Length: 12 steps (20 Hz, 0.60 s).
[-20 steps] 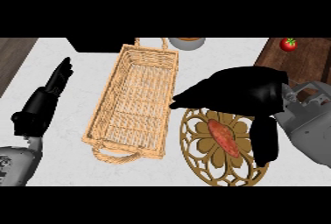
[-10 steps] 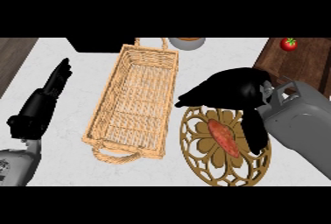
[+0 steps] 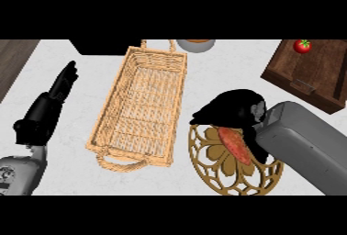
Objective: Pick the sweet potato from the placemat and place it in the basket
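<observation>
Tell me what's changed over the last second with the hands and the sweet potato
The right hand has come down and in toward the far end of the sweet potato, its fingers curling over that end, and its forearm now covers more of the placemat. The sweet potato hasn't moved; it still lies on the placemat. The basket and the left hand, resting open at the left, stayed as they were.
</observation>
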Each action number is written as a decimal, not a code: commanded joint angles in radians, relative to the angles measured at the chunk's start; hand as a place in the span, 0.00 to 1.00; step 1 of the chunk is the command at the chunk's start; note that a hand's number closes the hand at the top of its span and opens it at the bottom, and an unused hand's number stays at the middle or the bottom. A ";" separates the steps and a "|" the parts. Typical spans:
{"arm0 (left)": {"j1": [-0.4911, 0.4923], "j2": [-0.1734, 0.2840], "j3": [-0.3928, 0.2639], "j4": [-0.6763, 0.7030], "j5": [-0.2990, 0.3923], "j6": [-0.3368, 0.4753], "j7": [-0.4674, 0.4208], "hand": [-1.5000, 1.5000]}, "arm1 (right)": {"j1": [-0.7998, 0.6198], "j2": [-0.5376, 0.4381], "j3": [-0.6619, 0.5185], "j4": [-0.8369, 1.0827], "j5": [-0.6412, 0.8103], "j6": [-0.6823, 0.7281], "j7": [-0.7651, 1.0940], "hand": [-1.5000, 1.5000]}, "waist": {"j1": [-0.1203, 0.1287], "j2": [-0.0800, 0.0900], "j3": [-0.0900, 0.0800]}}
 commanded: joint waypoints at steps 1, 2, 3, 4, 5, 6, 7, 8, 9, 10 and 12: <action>-0.017 0.004 0.035 0.046 0.007 -0.035 -0.027 0.50 | 0.043 0.015 0.062 0.085 0.160 -0.089 -0.136 0.00 | 0.002 0.003 0.000; 0.010 0.002 0.041 0.006 0.000 -0.037 -0.020 0.50 | 0.042 0.016 0.038 0.062 0.164 -0.041 -0.131 0.00 | -0.002 -0.001 0.000; -0.026 0.007 0.049 0.043 0.000 -0.046 -0.015 0.50 | 0.085 -0.056 0.048 0.036 0.193 -0.087 -0.198 0.00 | -0.006 0.000 0.000; -0.006 -0.017 0.024 -0.006 -0.030 -0.016 0.003 0.50 | 0.037 -0.020 0.039 0.139 0.222 -0.102 -0.241 0.00 | 0.002 0.001 0.000; -0.019 -0.012 0.050 0.043 -0.010 -0.049 -0.029 0.50 | 0.053 0.005 0.029 0.130 0.243 -0.110 -0.232 0.00 | -0.003 0.000 0.000; 0.002 0.006 0.068 0.043 0.004 -0.066 -0.022 0.50 | 0.091 0.034 0.053 0.130 0.269 -0.154 -0.216 0.00 | -0.002 0.000 0.000; 0.029 -0.024 0.046 -0.044 -0.015 -0.038 0.009 0.50 | 0.110 0.002 0.030 0.103 0.279 -0.130 -0.232 0.00 | -0.004 -0.003 0.000; -0.029 0.007 0.096 0.106 0.011 -0.088 -0.067 0.50 | 0.102 0.030 0.057 0.156 0.315 -0.182 -0.258 0.00 | -0.006 0.001 0.000; 0.018 0.044 0.114 0.005 0.040 -0.127 -0.033 0.50 | 0.087 0.008 0.025 0.131 0.317 -0.160 -0.275 0.00 | -0.002 -0.002 0.000; -0.007 -0.060 0.047 0.090 -0.049 -0.033 -0.084 0.50 | 0.107 0.053 0.040 0.160 0.340 -0.170 -0.266 0.00 | -0.007 -0.001 -0.001; 0.026 0.004 0.108 0.042 -0.008 -0.095 -0.061 0.50 | 0.153 0.032 0.019 0.142 0.363 -0.197 -0.313 0.00 | -0.006 -0.002 0.000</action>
